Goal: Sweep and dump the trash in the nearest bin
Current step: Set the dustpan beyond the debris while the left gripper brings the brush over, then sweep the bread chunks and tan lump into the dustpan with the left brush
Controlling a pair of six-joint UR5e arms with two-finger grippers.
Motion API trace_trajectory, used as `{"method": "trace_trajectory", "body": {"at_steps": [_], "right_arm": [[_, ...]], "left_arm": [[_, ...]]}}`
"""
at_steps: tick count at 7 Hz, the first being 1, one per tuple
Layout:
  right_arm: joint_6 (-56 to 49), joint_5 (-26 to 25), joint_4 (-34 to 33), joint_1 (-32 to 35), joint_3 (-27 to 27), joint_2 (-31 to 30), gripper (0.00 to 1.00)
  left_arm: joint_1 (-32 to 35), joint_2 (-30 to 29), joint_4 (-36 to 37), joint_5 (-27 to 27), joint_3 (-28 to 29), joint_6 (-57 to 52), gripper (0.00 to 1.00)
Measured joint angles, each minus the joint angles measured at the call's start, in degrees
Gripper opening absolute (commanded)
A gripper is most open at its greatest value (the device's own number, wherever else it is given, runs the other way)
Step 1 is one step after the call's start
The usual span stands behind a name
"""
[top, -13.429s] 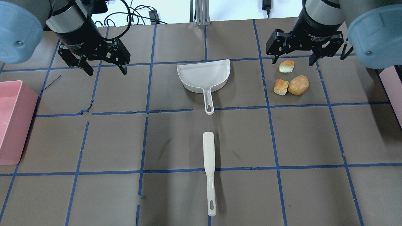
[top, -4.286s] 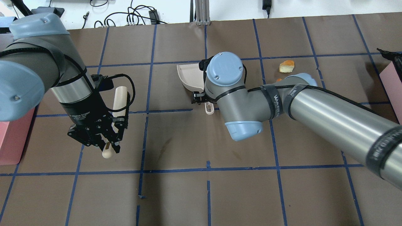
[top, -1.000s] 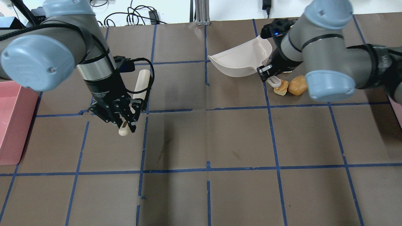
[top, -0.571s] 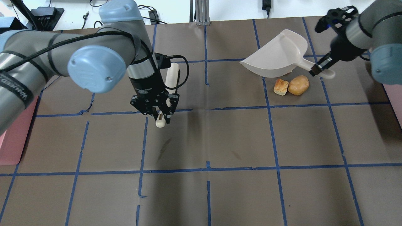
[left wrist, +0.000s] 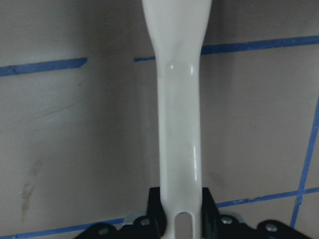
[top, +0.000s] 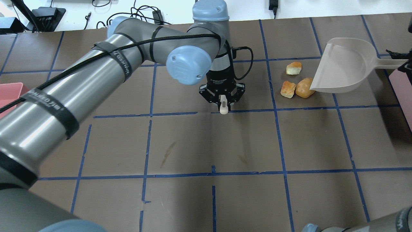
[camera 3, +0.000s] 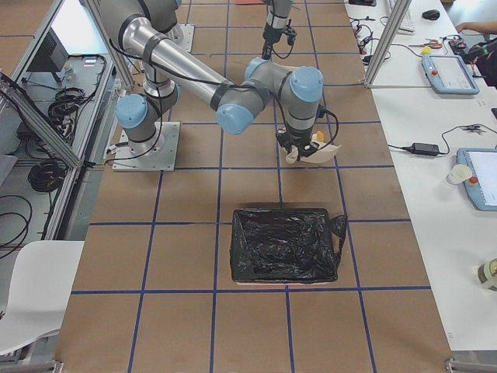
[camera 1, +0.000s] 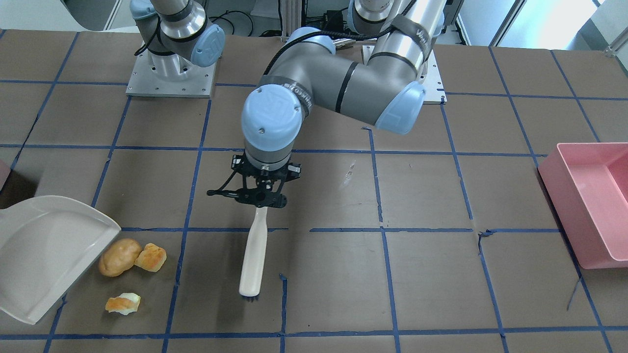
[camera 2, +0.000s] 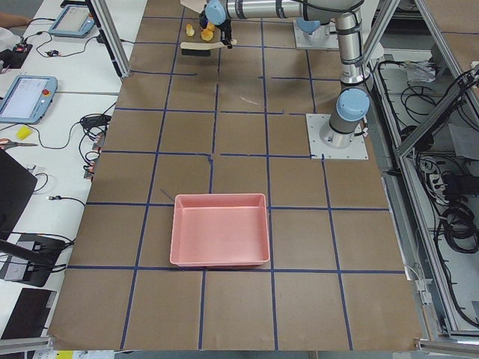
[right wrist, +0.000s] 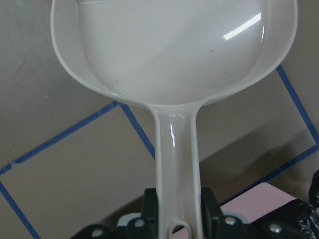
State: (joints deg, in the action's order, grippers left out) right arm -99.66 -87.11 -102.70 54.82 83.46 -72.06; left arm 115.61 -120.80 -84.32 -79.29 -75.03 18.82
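The left arm (top: 106, 67) reached from its base across the middle of the surface (top: 244, 141), elbow bent and wrist turned straight down. The left pincer (top: 222, 98) was clamped on the handle end of the brush (camera 1: 255, 250). In the wrist view, the fingers (left wrist: 155, 201) pressed both sides of the slotted handle. The brush slanted down and away from the robot, its bristle end low by the surface; whether it touched could not be told.

The right arm was mostly out of view. Its wrist camera showed the right pincer (right wrist: 178, 206) closed tight on the handle of the dustpan (top: 344, 69). The dustpan was tilted, its open lip facing the trash.

The trash lay on the surface between brush and dustpan. The lump (top: 304, 87) and the bread (top: 287, 89) touched each other, and a corner of the dustpan's lip sat just beside the lump. The orange piece (top: 293, 68) lay apart from them, farther from the robot. The brush was near the trash but clear of it.

The bin (top: 402, 93) showed as a pink sliver at the robot's right edge, under the dustpan's handle. Its corner (right wrist: 264, 199) carried a black bag (right wrist: 309, 216). The tub (camera 1: 588, 196) stood well apart on the robot's left.
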Motion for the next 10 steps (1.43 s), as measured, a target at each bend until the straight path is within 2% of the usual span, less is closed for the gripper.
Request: {"method": "trace_trajectory", "body": {"at_steps": [1, 3, 6, 8, 10], "right_arm": [[-8.12, -0.49, 1.81, -1.59, -5.36, 5.06, 0.00], [-20.26, -0.53, 5.41, -2.78, -12.43, 12.42, 0.00], [-32.90, 0.55, 6.68, -1.86, -18.02, 18.48, 0.00], [-31.86, 2.71, 4.93, -1.68, -18.84, 20.68, 0.00], [-28.86, 5.25, 4.66, -1.65, -18.08, 21.34, 0.00]], "left_arm": [[2.18, -4.08, 0.27, 0.09, 5.20, 1.49, 0.02], [6.19, -11.32, 0.79, 0.09, 14.31, 5.15, 0.02], [10.20, -18.22, 3.51, 0.03, 18.81, 11.52, 0.04], [13.30, -21.83, 7.39, 0.09, 20.64, 15.27, 0.04], [15.97, -23.90, 8.20, 0.08, 22.89, 15.60, 0.04]]}}
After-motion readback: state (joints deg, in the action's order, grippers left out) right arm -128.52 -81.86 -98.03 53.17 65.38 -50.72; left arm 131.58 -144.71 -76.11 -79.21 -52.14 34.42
